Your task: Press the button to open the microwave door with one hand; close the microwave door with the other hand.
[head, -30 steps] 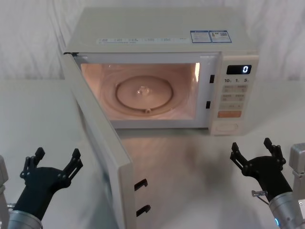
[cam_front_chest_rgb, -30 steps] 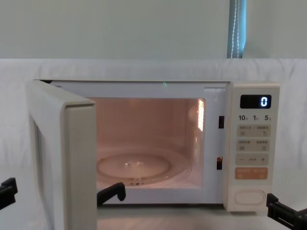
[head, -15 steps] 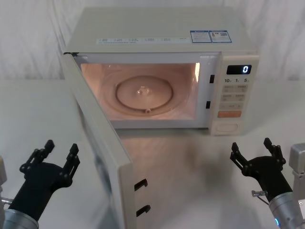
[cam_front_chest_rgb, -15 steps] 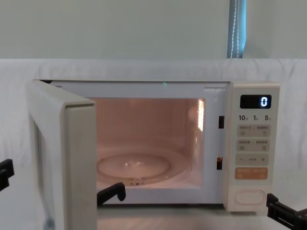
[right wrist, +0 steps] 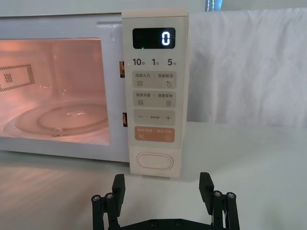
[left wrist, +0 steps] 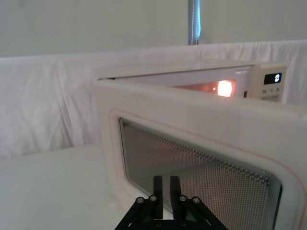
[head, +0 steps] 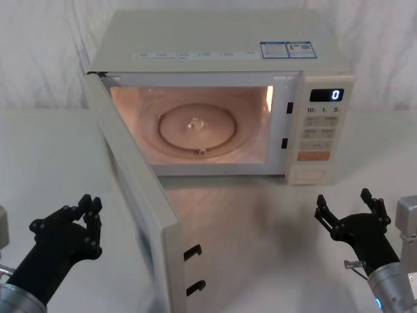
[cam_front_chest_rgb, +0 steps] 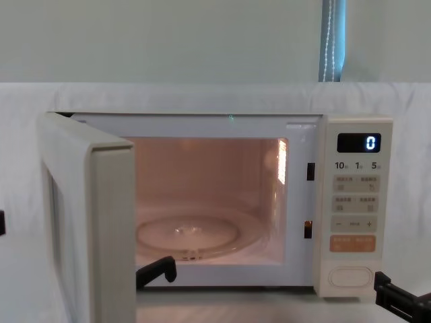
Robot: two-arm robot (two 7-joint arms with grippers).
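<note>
**Q:** So where's everything sitting?

**Me:** I've got the microwave door swung wide, cavity lit. My left end effector sits just outside the door, fingers pinched together. My right end effector hovers low over the counter, fingers spread, in front of the button.

A white cloth-covered surface is seen, with a draped white cloth backdrop hung behind it. A pale wall is visible above the backdrop, and a narrow bluish window gap with a beaded blind cord shows in it.
</note>
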